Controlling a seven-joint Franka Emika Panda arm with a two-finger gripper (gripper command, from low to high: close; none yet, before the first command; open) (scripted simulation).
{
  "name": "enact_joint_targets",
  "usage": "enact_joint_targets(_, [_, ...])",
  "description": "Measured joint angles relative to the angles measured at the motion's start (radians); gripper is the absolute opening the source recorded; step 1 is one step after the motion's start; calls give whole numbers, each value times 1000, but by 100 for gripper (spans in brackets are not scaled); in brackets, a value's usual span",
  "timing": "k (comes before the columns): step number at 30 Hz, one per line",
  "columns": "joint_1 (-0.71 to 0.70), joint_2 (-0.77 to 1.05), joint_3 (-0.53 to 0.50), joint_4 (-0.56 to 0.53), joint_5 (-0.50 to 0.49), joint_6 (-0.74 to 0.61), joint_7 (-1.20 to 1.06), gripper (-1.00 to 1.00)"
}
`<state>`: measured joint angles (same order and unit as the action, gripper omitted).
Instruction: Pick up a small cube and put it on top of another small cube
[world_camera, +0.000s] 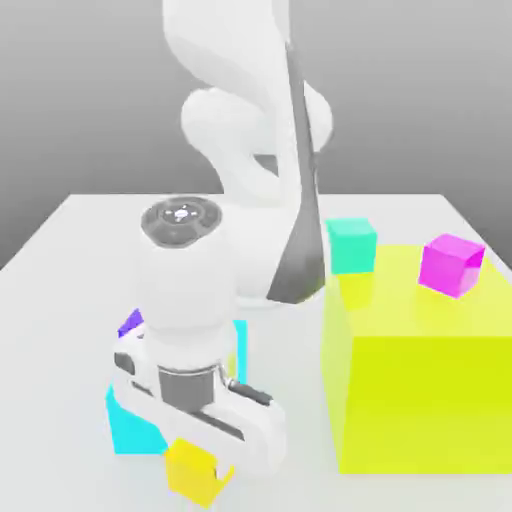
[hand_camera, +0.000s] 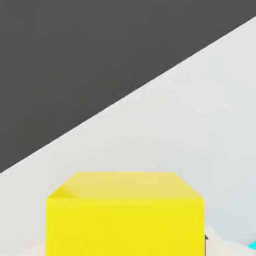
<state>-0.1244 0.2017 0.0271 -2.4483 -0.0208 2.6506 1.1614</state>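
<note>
Small yellow cube: near the table's front edge, to the exterior view's left of the big yellow-green block, clasped in the gripper. Judged light, rigid, not fragile; smooth faces may slip or twist if pinched off-centre. Best hold: two opposite side faces, squarely at mid-height, top and underside free for stacking.

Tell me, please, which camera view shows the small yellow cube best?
The hand view shows the small yellow cube best: it is large there, with its top and one side plain to see. The exterior view shows it small, below the hand, partly covered by it.
</note>
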Motion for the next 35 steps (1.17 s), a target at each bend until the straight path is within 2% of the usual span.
enact_joint_targets(5, [53,-181,50,-42,-7,-140,-164,-100])
enact_joint_targets(13, [166,-472,70,-109,29,-363,-468,-100])
enact_joint_targets(27, [428,-980,47,-226,78,-755,-1004,-100])
enact_joint_targets(31, [449,-982,52,-331,87,-653,-1043,-100])
enact_joint_targets(32, [450,-974,53,-358,88,-617,-1045,100])
enact_joint_targets(35, [450,-974,53,-358,88,-617,-1045,100])
